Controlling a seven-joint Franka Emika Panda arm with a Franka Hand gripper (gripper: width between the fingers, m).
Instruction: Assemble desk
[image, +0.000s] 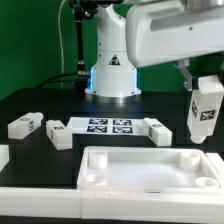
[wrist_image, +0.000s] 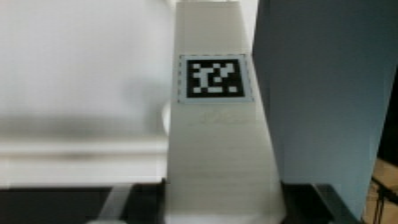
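The white desk tabletop (image: 140, 172), with a raised rim and round corner sockets, lies at the front of the black table. My gripper (image: 203, 88) hangs at the exterior view's right, above the tabletop's far right corner. It is shut on a white square-section leg (image: 205, 112), held upright above the table with its tag facing out. In the wrist view the leg (wrist_image: 217, 130) fills the middle with its tag (wrist_image: 214, 78) showing. The dark fingers (wrist_image: 139, 203) press on both its sides.
The marker board (image: 108, 126) lies in the middle behind the tabletop. Loose white legs lie at the far left (image: 24, 125), left of the marker board (image: 57, 134) and right of it (image: 157, 130). The robot base (image: 110, 70) stands behind.
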